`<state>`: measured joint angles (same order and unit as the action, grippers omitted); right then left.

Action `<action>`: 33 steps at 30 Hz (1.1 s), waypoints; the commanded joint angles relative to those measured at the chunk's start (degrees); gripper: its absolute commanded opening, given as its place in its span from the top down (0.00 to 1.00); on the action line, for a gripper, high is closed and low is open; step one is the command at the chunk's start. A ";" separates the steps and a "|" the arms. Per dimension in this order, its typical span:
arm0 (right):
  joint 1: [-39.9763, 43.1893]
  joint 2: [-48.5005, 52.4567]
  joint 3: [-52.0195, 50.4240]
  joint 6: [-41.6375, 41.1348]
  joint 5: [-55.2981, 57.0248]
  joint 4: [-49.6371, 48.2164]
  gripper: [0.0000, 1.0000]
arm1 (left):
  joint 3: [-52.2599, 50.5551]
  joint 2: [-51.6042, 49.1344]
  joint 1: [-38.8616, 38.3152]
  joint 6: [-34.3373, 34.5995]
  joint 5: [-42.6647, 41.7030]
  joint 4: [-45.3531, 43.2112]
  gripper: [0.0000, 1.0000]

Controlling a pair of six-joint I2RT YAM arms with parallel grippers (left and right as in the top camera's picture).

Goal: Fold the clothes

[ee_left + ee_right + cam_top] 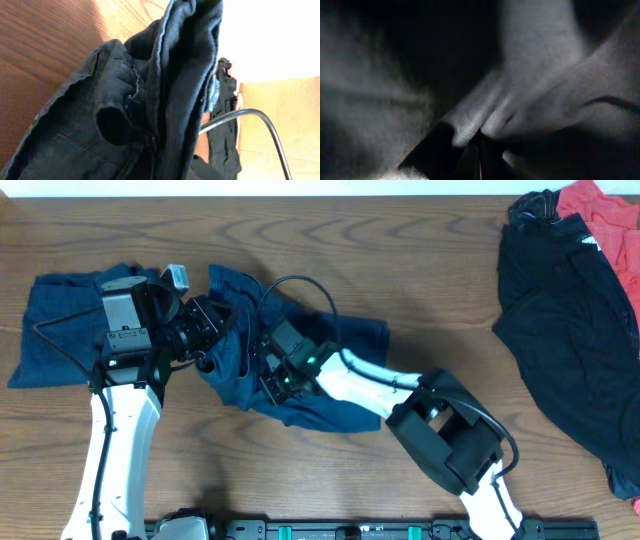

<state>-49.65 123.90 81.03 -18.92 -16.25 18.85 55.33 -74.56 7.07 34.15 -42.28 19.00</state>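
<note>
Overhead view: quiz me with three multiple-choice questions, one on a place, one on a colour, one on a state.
1. Where on the table does the black garment lie? A left B centre C right
2. What colour is the corner cloth beside it? A green B red C white
3. How is the navy cloth under the arms? A folded square B rumpled C hanging off the edge
Answers: C, it fills the right side; B, red shows at the top right; B, it lies bunched in creases.
</note>
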 commanded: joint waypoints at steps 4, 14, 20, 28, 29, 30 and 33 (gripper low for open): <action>2.32 -1.33 -0.46 -0.39 8.59 5.92 0.95 | 2.40 0.74 0.24 1.99 -2.29 -0.85 0.94; 14.45 -17.27 -0.48 3.58 15.98 20.59 0.92 | 2.40 0.74 0.24 1.88 -2.25 -0.90 0.94; 22.32 -16.63 -0.92 3.58 16.02 30.69 0.95 | 2.40 0.74 0.24 1.95 -2.08 -1.99 0.94; 24.92 -11.17 -4.74 5.29 15.80 31.21 0.95 | 2.40 0.74 -0.68 2.64 -2.05 -3.74 0.94; 24.81 -10.56 -5.09 5.29 15.61 30.93 0.95 | 2.40 0.72 -1.05 2.62 -1.84 -4.07 0.94; 24.70 -9.70 -5.33 5.29 15.58 30.62 0.95 | 2.40 0.72 -1.60 2.64 -1.07 -4.28 0.94; 24.46 -8.00 -5.38 5.27 15.56 30.21 0.96 | 2.40 0.72 -3.23 2.67 1.42 -4.37 0.94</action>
<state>-24.93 114.52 75.94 -14.48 -0.62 49.52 55.33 -74.56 5.21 36.25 -42.44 15.22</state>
